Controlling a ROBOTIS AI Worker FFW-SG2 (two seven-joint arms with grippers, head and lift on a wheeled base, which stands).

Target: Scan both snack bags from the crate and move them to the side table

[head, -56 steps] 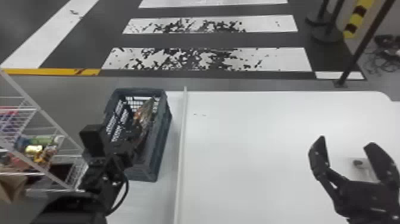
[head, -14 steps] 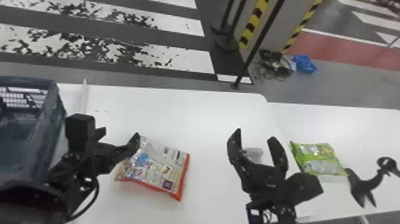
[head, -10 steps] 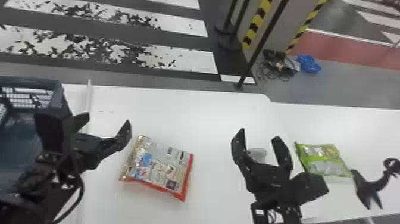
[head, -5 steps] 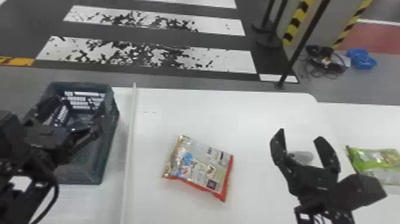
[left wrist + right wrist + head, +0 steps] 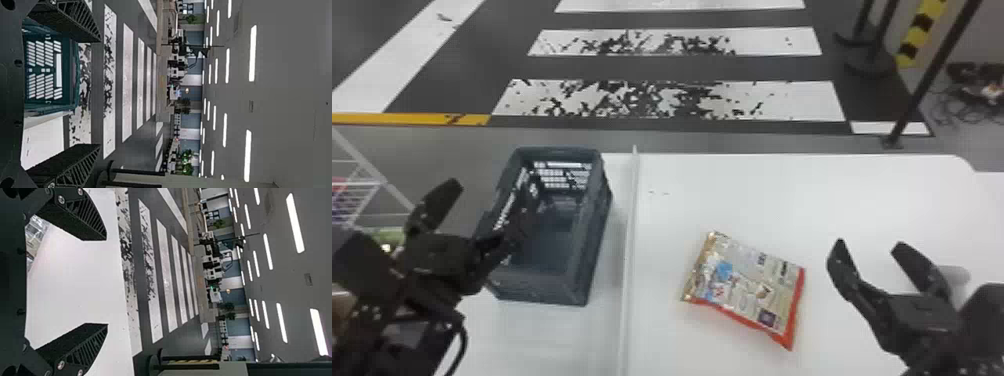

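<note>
My left gripper [image 5: 482,212] stands open at the left side of the dark crate [image 5: 539,287], one finger over its near-left wall; the crate's bare floor is partly visible. A silver snack bag with red edging [image 5: 747,287] lies flat on the white table, apart from both grippers. To its right, my right gripper [image 5: 869,245] is open with nothing between its fingers. In the left wrist view the open left gripper [image 5: 98,93] has the crate [image 5: 72,74] beyond it. The right wrist view has the open right gripper [image 5: 106,282] and part of the silver bag [image 5: 36,237].
A raised white strip [image 5: 630,240] runs along the table [image 5: 832,195] between crate and bag. Partly hidden behind the right gripper is a grey rounded object [image 5: 956,276]. A white wire rack [image 5: 362,190] stands at far left; a dark post [image 5: 922,95] rises beyond the table.
The silver bag, in the crate in the oldest frame, is now on the table. My left gripper has drawn away leftward from it to the crate. The head view swung right, then back left.
</note>
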